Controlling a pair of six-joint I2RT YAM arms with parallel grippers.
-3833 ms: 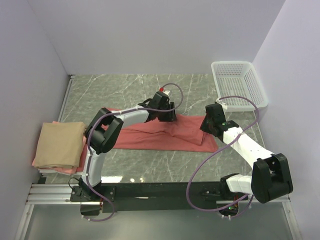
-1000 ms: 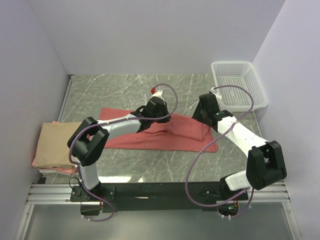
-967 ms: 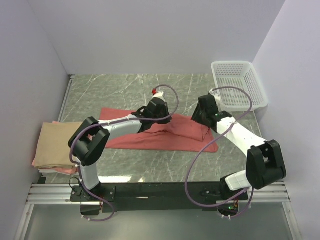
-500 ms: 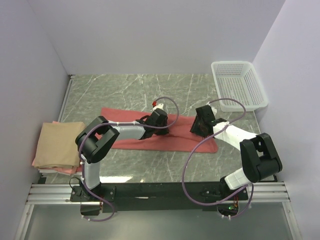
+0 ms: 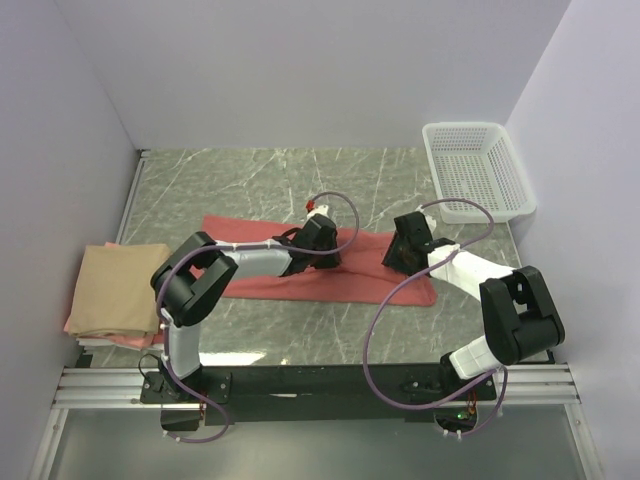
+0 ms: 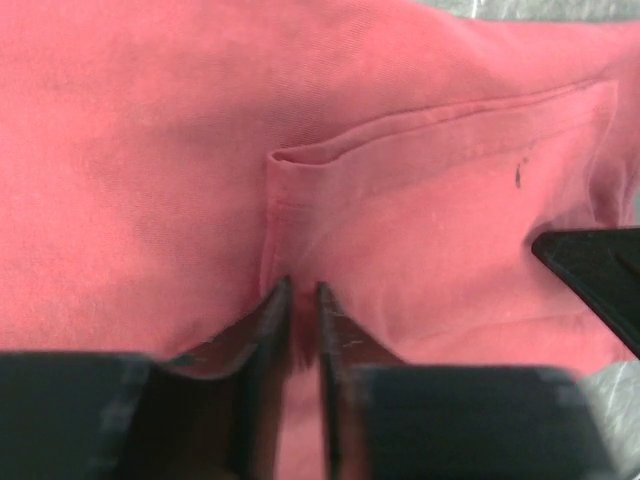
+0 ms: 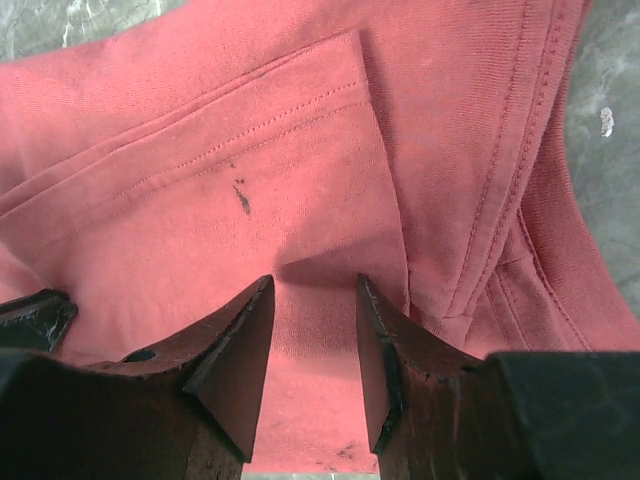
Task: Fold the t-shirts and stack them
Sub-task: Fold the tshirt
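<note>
Lifted fold is now laid flat on salmon-red shirt (image 5: 370,283). Left claw (image 6: 302,290) is parted slightly, right claw (image 7: 315,285) wider; long axis is stretched left-right beneath both.

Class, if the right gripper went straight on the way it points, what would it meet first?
The salmon-red t-shirt: the right gripper points down onto its folded layer, apparently almost touching it.

One t-shirt (image 5: 330,285) lies flat mid-table (image 5: 240,185), folded t-shirts (image 5: 118,288) stacked left, basket (image 5: 475,170) far right.
</note>
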